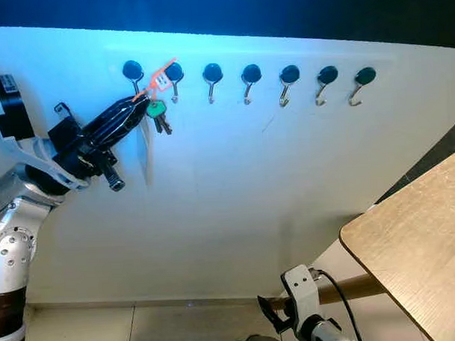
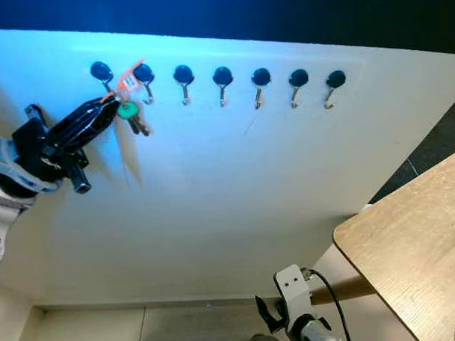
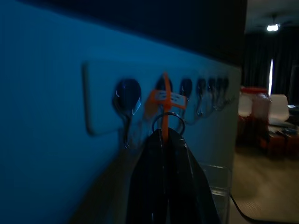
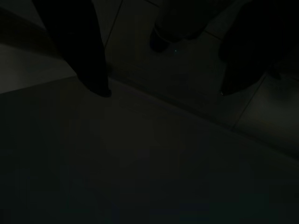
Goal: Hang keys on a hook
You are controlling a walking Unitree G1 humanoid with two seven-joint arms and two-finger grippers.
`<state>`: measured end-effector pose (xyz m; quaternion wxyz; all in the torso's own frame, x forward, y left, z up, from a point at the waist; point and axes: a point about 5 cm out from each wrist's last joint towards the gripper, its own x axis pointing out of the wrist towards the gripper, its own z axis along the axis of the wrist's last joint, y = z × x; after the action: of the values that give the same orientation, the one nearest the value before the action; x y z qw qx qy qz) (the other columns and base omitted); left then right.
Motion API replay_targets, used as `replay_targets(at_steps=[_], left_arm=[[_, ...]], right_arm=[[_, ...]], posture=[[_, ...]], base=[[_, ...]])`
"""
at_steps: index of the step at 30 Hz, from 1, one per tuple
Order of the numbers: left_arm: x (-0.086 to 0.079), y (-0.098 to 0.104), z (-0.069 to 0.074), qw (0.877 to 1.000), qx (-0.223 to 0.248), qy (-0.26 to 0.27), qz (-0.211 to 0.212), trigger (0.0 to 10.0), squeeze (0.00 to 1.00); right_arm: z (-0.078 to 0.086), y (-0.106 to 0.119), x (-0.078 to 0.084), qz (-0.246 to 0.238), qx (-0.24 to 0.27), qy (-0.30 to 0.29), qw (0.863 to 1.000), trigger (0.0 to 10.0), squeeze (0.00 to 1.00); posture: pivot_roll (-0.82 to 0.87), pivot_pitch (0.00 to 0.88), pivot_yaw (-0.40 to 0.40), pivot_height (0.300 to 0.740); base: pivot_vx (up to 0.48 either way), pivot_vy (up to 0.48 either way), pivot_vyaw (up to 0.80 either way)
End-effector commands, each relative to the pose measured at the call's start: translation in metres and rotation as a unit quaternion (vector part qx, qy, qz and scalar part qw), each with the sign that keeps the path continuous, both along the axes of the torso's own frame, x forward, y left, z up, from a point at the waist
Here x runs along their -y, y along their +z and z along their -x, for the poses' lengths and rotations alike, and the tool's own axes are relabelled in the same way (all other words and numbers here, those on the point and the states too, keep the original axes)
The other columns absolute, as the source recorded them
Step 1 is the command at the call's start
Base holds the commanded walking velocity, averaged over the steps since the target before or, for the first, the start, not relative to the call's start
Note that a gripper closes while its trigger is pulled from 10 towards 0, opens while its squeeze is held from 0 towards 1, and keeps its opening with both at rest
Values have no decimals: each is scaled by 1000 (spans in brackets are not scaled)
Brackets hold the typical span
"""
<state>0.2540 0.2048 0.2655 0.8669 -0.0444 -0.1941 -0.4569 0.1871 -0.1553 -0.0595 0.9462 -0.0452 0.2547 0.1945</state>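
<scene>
A white rail on the wall carries a row of several dark-capped metal hooks; the first hook (image 1: 133, 73) and second hook (image 1: 173, 75) are at its left end. My left gripper (image 1: 141, 103) is raised to the wall just below these two and is shut on the keys (image 1: 157, 114). The bunch has a green-headed key hanging under the fingertips. Its orange tag (image 1: 161, 77) sticks up between the two hooks. In the left wrist view the key ring (image 3: 168, 122) and the tag (image 3: 166, 97) sit at the fingertips, in front of the second hook. My right gripper (image 4: 163, 91) hangs low and open over the floor.
A light wooden table (image 1: 417, 239) juts in at the lower right, with my right arm (image 1: 301, 295) hanging beside it. The other hooks (image 1: 288, 77) to the right are bare. Pale floor tiles (image 1: 181, 329) meet the wall below.
</scene>
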Motion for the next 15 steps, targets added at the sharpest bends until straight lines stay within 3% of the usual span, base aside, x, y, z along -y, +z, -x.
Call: replay_targets(at_steps=[1,15], left_arm=[[-3,-15,-4,999,-42,10,0,10000,0],[1,-31,4,997,-68,-18,-25,10000,0]], right_arm=[[6,-3,4,5,-10,-1,1000,10000,0],[6,-3,5,6,-11,0,1000,10000,0]], posture=[[61,76,-83,740],[63,77,-84,740]], base=[[0,0,0],[0,0,0]])
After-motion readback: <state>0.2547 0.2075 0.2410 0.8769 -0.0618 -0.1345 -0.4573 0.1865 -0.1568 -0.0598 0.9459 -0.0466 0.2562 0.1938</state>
